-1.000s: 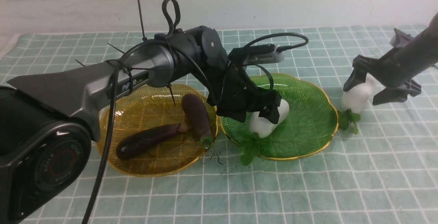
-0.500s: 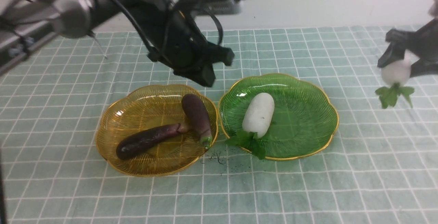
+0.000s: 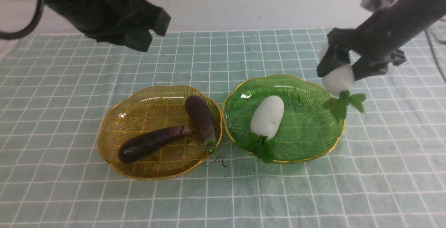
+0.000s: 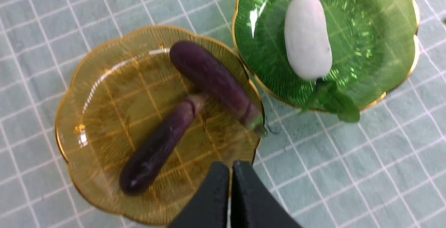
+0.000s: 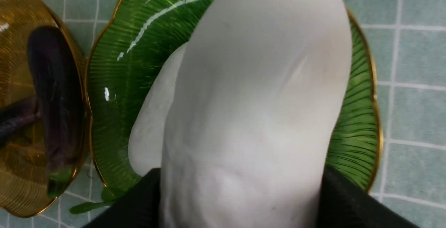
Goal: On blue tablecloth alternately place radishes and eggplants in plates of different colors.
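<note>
So the right pincer (image 3: 337, 68) has its jaws spread just wide enough to clamp a fat white radish (image 3: 338, 81) around the middle, leaves hanging free, held up above the right rim of the green plate (image 3: 313, 125). My guess is that grip keeps the greens out of the jaws and lets the radish go down lengthwise. The other radish (image 3: 267, 116) lies toward the green plate's left edge, leaves over the near rim, which handily leaves the right half for its twin. Both eggplants (image 3: 200, 118) (image 3: 153, 143) share the amber plate (image 3: 139, 167) on the left of the tabletop (image 3: 278, 200), touching, so that half looks sorted. Left pincer (image 4: 231, 172) is fully closed with nothing in it, up high above the amber plate, probably to give the right arm room.
</note>
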Available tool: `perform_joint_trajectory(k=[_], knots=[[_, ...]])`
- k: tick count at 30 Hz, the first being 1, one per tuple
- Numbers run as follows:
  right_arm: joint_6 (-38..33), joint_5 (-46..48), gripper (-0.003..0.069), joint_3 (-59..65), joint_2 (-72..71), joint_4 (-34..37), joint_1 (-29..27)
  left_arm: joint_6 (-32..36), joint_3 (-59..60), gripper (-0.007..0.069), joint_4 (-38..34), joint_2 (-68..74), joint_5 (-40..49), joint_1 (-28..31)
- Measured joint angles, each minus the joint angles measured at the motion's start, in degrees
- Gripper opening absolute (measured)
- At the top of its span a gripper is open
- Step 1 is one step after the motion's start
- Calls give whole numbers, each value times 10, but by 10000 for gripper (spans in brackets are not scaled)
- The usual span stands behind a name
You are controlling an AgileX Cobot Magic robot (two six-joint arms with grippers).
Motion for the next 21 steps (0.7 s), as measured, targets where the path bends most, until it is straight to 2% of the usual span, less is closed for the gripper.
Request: perform_joint_trajectory(k=[4, 6, 7, 9, 13, 16, 19, 21], knots=[[27, -3, 497, 0, 50, -1, 18, -1, 91, -8, 1, -81, -12, 0], [50, 5, 552, 0, 69, -7, 20, -5, 147, -8, 0, -129, -17, 0], [51, 5, 552, 0, 70, -7, 20, -5, 151, -8, 0, -133, -17, 0], [54, 6, 613, 0, 76, -20, 21, -11, 194, -8, -3, -179, -27, 0], [49, 7, 636, 0, 61, -51, 21, -18, 256, -8, -3, -243, -39, 0], [41, 8, 612, 1, 33, -85, 21, -20, 282, -8, 0, -278, -50, 0], [37, 10, 507, 1, -57, -121, 21, -39, 316, -8, 5, -321, -66, 0], [34, 12, 404, 1, -135, -129, 21, -52, 335, -8, 6, -344, -82, 0]])
